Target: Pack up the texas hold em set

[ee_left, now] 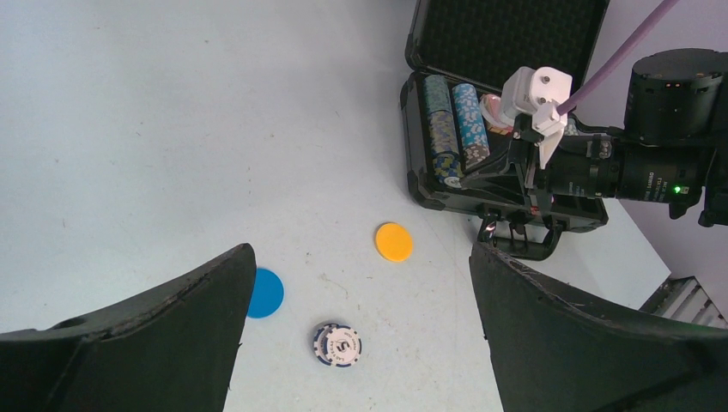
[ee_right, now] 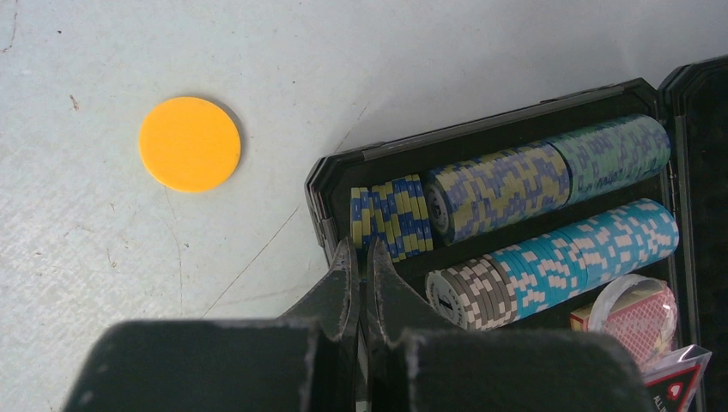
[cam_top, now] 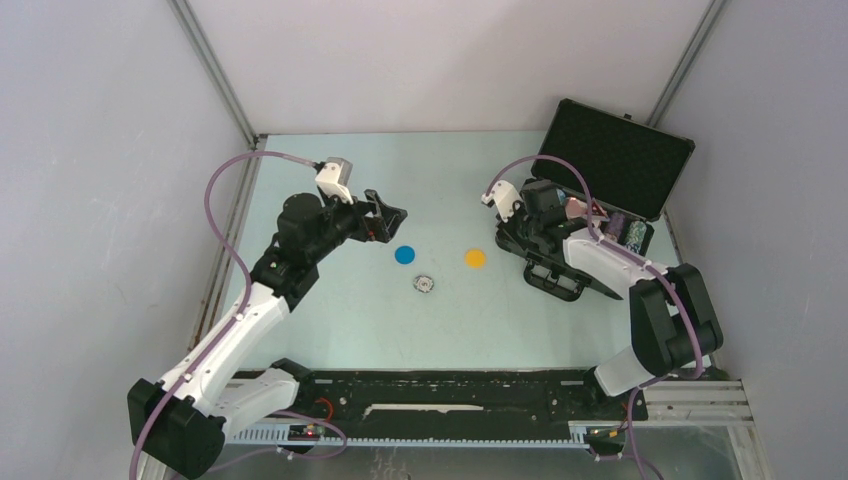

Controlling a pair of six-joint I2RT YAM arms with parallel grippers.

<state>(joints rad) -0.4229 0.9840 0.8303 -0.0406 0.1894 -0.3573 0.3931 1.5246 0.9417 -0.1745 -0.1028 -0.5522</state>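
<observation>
The black foam-lined briefcase (cam_top: 612, 150) lies open at the back right, with rows of striped poker chips (ee_right: 515, 184) and a red card deck (ee_right: 637, 322) in its tray. A blue disc (cam_top: 404, 254), an orange disc (cam_top: 475, 258) and two stacked poker chips (cam_top: 424, 284) lie on the table. My left gripper (cam_top: 390, 215) is open and empty above them; its wrist view shows the chips (ee_left: 337, 345) between its jaws. My right gripper (ee_right: 361, 249) is at the case's near-left corner. It is shut on a thin thing seen edge-on, seemingly a poker chip.
Grey walls enclose the table on three sides. The case's handle (ee_left: 528, 245) points toward the table's near edge. A red triangle (ee_right: 678, 378) shows in the case next to the deck. A black rail (cam_top: 450, 390) runs along the near edge.
</observation>
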